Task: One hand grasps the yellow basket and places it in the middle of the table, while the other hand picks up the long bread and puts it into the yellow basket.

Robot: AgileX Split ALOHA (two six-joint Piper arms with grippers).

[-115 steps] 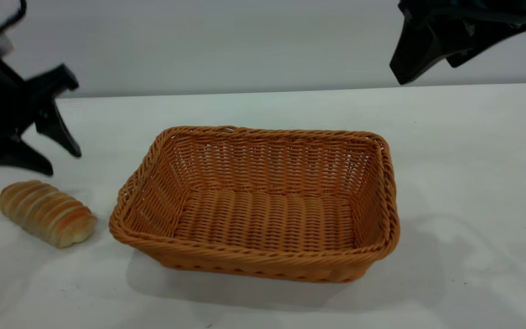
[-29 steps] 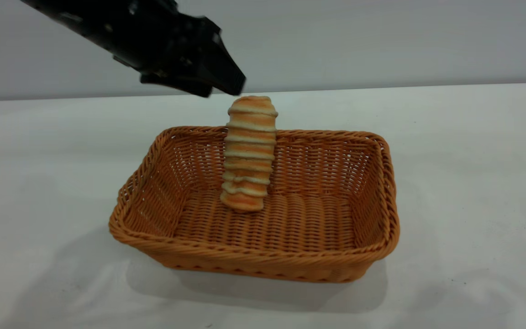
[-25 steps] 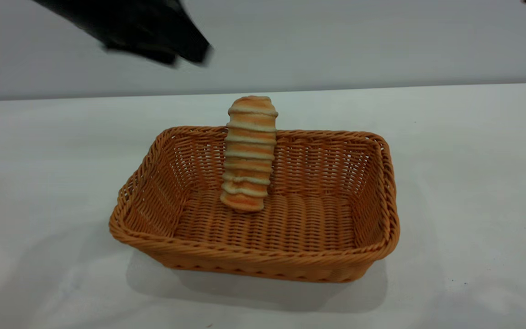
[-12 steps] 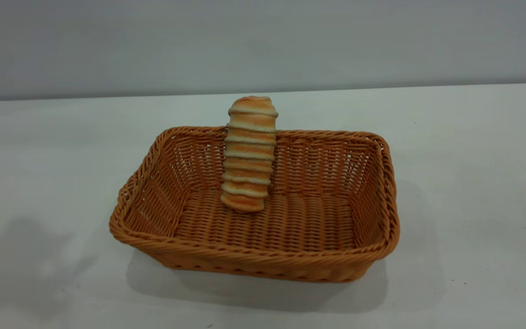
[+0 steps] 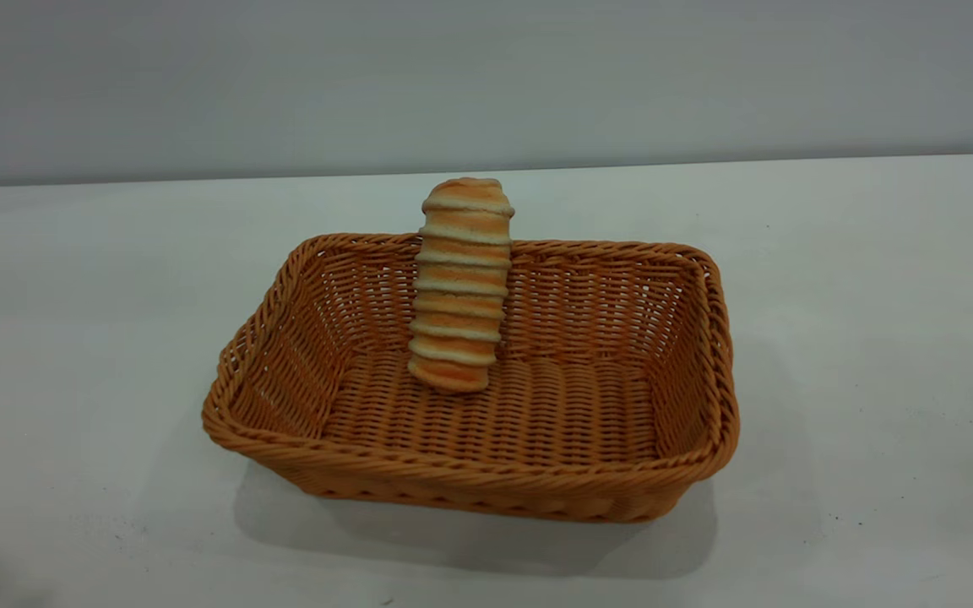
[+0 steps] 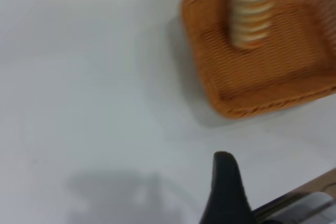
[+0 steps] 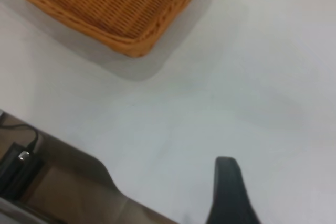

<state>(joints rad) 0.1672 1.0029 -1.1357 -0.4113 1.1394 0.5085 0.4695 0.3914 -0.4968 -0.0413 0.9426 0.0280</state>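
Observation:
The yellow basket sits in the middle of the white table. The long bread stands on end inside it, leaning against the far wall, its top above the rim. Nothing touches either one. Neither gripper shows in the exterior view. In the left wrist view, a black part of my left gripper hangs over bare table, well away from the basket and the bread. In the right wrist view, my right gripper is over bare table, away from a basket corner.
A grey wall runs behind the table. The table's edge shows in the right wrist view, with a black box and cable below it. The left wrist view also shows a table edge.
The bread went from the table's left side into the basket. My left gripper let go of it and drew away up and left, out of the exterior view. The bread stays standing.

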